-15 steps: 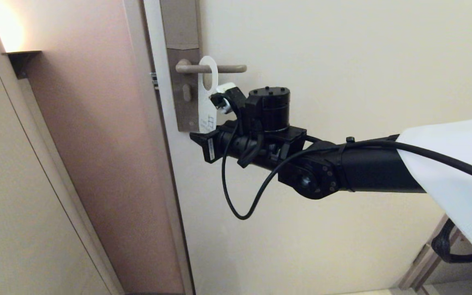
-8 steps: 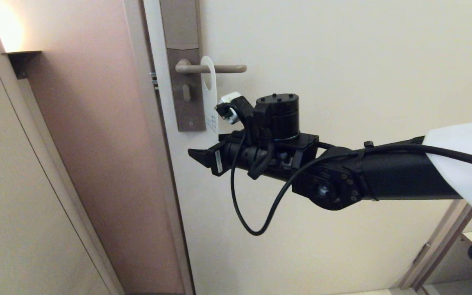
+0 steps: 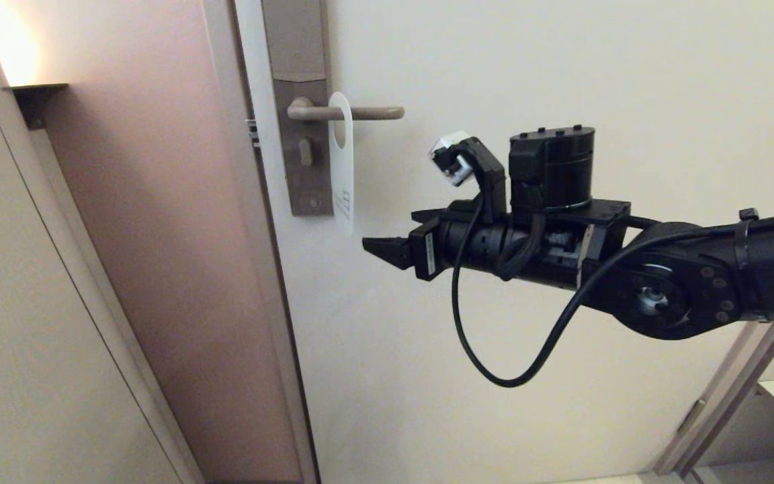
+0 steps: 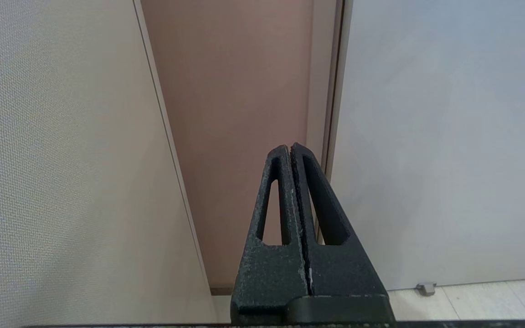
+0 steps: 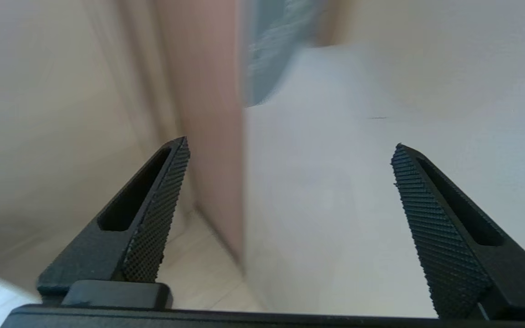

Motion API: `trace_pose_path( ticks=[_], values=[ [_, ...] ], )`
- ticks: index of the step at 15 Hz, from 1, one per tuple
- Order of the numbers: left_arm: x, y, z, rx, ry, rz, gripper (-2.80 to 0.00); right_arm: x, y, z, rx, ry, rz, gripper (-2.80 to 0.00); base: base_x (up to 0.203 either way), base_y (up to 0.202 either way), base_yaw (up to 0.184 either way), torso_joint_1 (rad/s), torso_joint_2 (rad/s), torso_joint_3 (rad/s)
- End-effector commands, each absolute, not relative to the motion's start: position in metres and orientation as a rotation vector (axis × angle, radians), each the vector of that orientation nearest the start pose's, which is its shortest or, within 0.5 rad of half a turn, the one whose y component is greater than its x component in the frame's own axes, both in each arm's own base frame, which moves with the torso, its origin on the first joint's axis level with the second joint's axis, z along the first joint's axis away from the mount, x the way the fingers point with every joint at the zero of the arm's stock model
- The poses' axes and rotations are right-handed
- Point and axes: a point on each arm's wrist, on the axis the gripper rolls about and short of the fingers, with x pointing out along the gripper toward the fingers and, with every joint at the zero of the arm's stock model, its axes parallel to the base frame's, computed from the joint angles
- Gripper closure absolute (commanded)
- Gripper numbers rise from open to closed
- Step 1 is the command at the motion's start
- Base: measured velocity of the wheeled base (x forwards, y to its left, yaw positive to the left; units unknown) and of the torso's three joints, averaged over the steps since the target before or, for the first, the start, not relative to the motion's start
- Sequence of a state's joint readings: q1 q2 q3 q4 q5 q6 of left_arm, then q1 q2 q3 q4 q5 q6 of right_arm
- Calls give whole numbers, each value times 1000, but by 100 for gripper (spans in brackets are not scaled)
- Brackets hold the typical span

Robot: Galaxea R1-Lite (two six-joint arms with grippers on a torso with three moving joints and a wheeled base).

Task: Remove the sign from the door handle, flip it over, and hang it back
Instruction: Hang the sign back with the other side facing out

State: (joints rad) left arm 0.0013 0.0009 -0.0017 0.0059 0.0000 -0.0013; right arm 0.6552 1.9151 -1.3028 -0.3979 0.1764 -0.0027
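Flat white round-ended card sign (image 3: 340,165) hangs on slim beige-grey lever door handle (image 3: 347,113), up-left of R claw (image 3: 387,250), apart. R claw spread wide, empty. L claw (image 4: 290,150) clenched, idle. Risk: sign swings/slides off lever if bumped.

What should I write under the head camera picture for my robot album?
White sign hanging on the door handle, the robot's right claw open and empty beside it.

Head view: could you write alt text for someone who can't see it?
A white sign hangs on a door handle. The robot's right gripper, open and empty, points at it from the right, just below and clear of the sign.
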Motion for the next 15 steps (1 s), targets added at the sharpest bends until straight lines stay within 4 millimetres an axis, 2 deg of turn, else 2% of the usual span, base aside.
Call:
trace_pose_path(
  ticks=[1,2,3,12,15],
  values=[
    [-23,0,75,-2,6,2,0,305,229,231,-48,187,807,-280,0,0,0,0,0,0],
    [-23,0,75,-2,6,2,0,306,228,230,-48,190,805,-280,0,0,0,0,0,0],
    [-23,0,75,-2,6,2,0,307,227,231,-45,182,802,0,0,0,0,0,0,0],
    [-23,0,75,-2,6,2,0,310,230,229,-50,177,804,0,0,0,0,0,0,0],
    [-23,0,75,-2,6,2,0,315,240,232,-40,127,814,0,0,0,0,0,0,0]
  ],
)
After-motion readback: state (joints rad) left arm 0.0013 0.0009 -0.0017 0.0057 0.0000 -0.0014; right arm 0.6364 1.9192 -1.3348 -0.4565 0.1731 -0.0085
